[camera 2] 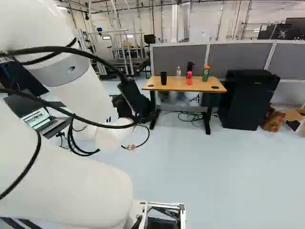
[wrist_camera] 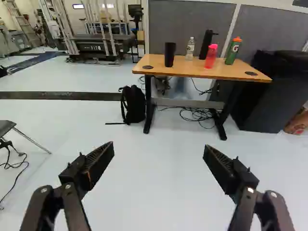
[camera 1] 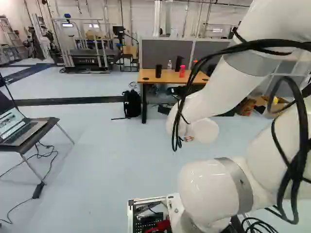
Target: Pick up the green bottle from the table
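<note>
The green bottle [camera 2: 206, 73] with an orange cap stands upright near the right end of the wooden table [camera 2: 171, 85] in the right base view. In the wrist view the green bottle [wrist_camera: 233, 51] is well ahead of the gripper [wrist_camera: 159, 151], whose two fingers stand wide apart with nothing between them. Its neighbour on the table [wrist_camera: 192, 71] is a pink-red bottle [wrist_camera: 211, 56]; a black bottle [wrist_camera: 206, 44], a clear bottle [wrist_camera: 190, 48] and a black cup [wrist_camera: 170, 54] stand there too. In the right base view the gripper can be made out.
Beside the table is a large black cabinet [camera 2: 245, 100], with cardboard boxes [camera 2: 294, 116] past it. A black backpack [wrist_camera: 133, 104] lies by the table's leg, and cables [wrist_camera: 196, 113] run beneath. A laptop [camera 1: 19, 127] rests on a small stand. Grey partitions [camera 2: 233, 57] rise behind.
</note>
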Robot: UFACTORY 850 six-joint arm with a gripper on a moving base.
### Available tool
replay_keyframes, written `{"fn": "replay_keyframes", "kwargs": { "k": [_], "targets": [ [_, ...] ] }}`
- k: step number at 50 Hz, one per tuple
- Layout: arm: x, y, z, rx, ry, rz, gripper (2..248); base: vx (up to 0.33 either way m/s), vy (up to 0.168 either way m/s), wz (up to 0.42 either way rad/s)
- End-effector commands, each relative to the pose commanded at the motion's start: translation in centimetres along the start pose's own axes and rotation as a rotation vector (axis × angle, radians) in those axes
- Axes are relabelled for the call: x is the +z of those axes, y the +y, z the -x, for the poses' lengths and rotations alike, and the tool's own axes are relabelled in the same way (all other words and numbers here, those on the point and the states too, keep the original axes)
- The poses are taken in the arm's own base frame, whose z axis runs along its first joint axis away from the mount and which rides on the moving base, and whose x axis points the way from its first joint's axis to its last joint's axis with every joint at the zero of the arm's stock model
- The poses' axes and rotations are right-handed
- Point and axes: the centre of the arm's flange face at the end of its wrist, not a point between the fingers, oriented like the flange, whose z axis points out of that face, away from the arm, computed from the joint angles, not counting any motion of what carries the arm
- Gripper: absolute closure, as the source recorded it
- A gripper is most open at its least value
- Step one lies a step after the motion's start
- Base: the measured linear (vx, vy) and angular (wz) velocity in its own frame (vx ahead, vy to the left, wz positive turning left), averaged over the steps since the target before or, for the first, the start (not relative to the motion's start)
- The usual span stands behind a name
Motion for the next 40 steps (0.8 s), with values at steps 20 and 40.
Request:
{"fn": "replay_keyframes", "kwargs": {
  "k": [20,40],
  "targets": [
    [0.00,0.00,0.00,0.000,0.000,0.000,3,0.000,0.000,0.000],
    [0.00,0.00,0.00,0.000,0.000,0.000,3,0.017,-0.001,-0.001]
  ]
}}
